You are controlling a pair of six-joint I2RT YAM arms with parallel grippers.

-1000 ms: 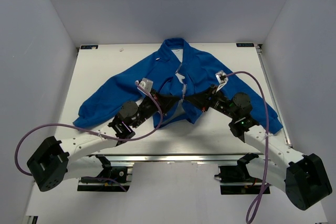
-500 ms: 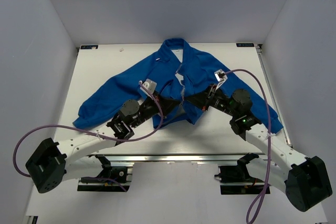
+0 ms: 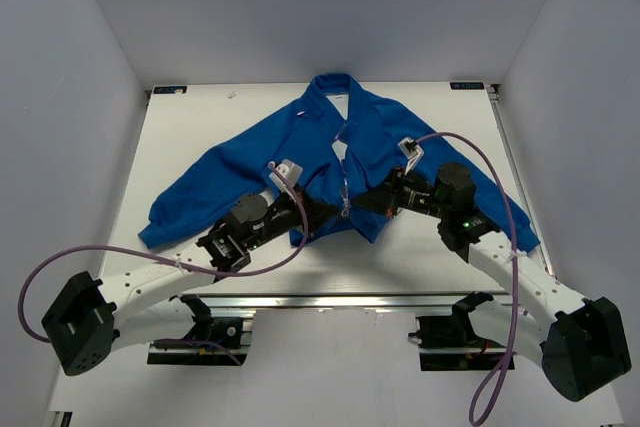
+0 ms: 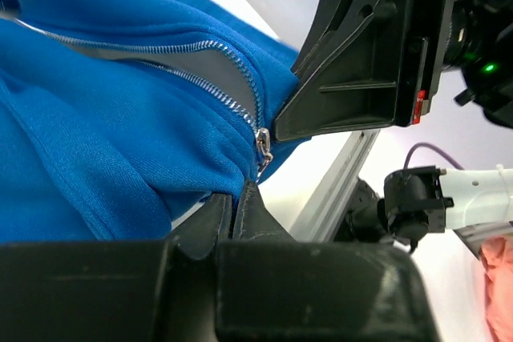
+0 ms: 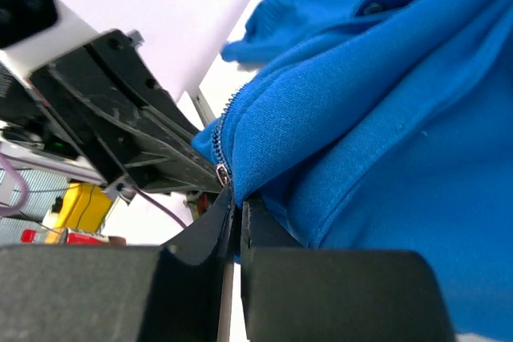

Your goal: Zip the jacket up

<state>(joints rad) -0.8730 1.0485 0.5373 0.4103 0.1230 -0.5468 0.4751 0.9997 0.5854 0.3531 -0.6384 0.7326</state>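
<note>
The jacket (image 3: 298, 139) lay spread out ahead of me, soft and limp I judged, with my left gripper (image 4: 240, 195) and right gripper (image 5: 237, 199) each pinched shut on its bottom hem, just below the small, likely slippery zipper slider (image 4: 262, 146), the part to pull.

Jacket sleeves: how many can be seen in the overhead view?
2. One jacket sleeve spreads out to the left; the other sleeve runs to the right, partly hidden beneath the right arm.
</note>
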